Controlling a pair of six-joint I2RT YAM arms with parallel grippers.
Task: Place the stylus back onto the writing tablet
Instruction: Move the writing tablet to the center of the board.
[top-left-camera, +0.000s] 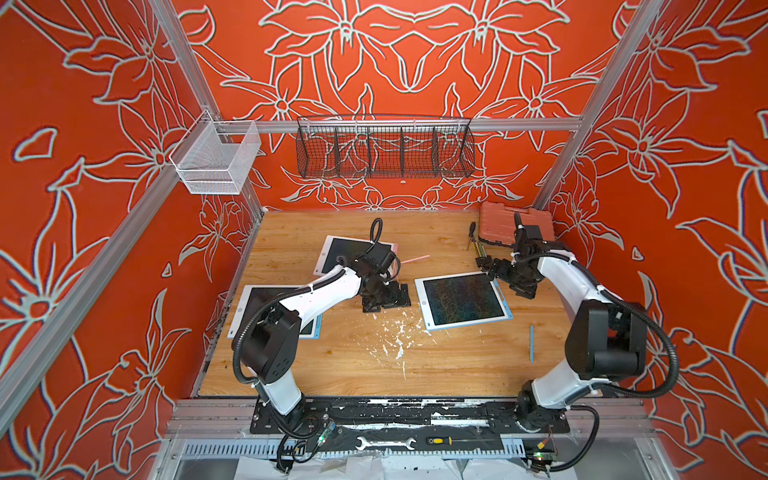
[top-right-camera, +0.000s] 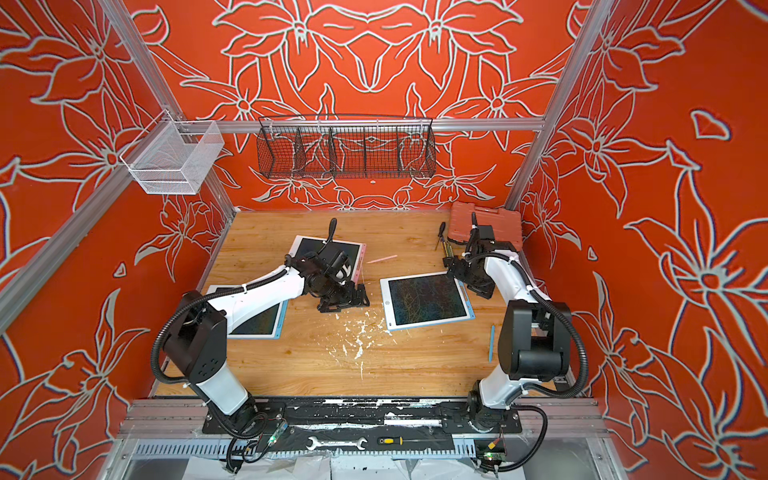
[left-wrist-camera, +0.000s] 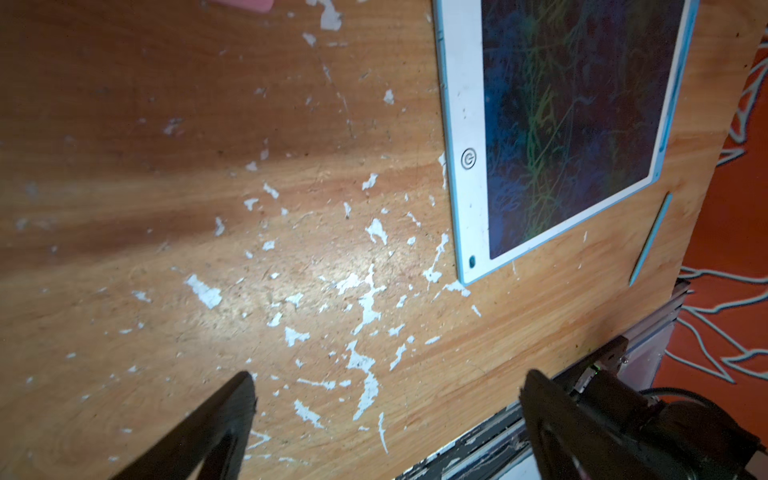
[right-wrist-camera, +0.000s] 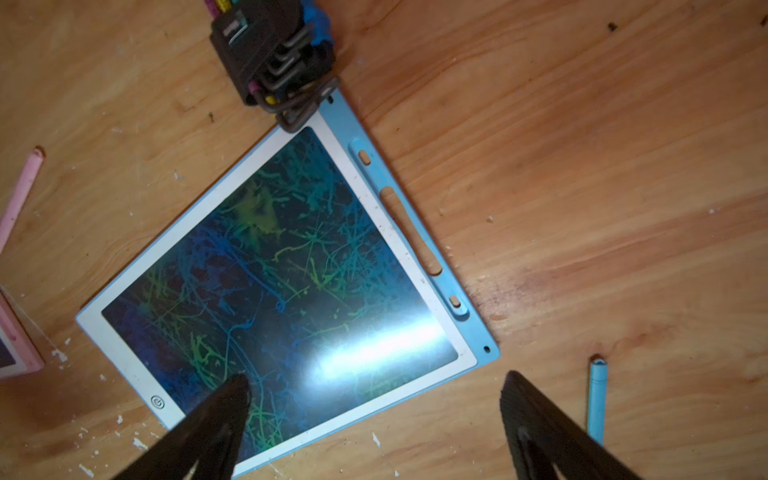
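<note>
A writing tablet (top-left-camera: 461, 299) (top-right-camera: 428, 299) with a dark scribbled screen and blue rim lies right of the table's centre. The stylus slot (right-wrist-camera: 411, 232) along its blue side holds nothing. A blue stylus (top-left-camera: 531, 343) (top-right-camera: 492, 343) (right-wrist-camera: 597, 399) (left-wrist-camera: 650, 239) lies loose on the wood beyond the tablet's near right corner. My right gripper (top-left-camera: 524, 291) (right-wrist-camera: 374, 395) hovers open above the tablet's right edge, holding nothing. My left gripper (top-left-camera: 386, 297) (left-wrist-camera: 386, 390) stands open over bare, paint-flecked wood left of the tablet (left-wrist-camera: 573, 124).
A pink stylus (top-left-camera: 415, 258) (right-wrist-camera: 18, 199) lies behind the tablet, near a pink-rimmed tablet (top-left-camera: 332, 253). Another blue tablet (top-left-camera: 249, 303) sits under my left arm. A hex key set (right-wrist-camera: 270, 54) touches the centre tablet's far corner. A red tool case (top-left-camera: 511, 224) stands back right.
</note>
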